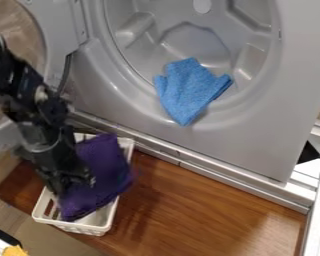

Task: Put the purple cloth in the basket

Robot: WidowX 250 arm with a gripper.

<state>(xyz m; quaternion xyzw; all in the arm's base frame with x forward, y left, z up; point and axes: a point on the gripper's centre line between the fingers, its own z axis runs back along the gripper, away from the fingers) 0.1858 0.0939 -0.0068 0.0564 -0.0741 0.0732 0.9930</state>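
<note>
Purple cloth over the basket, my claw at its side.
At about half past seven in the view, the purple cloth [104, 167] lies across the mouth of the white basket [88, 228], its three-o'clock edge reaching over the rim. My claw [81, 181] is against its nine-o'clock side; how far open it is, or whether it has hold of the cloth, I cannot tell. I judge this the placing step: ease that overhang towards nine o'clock, settle the bulk inside, let go low, then rise straight so no fold snags on me.
</note>
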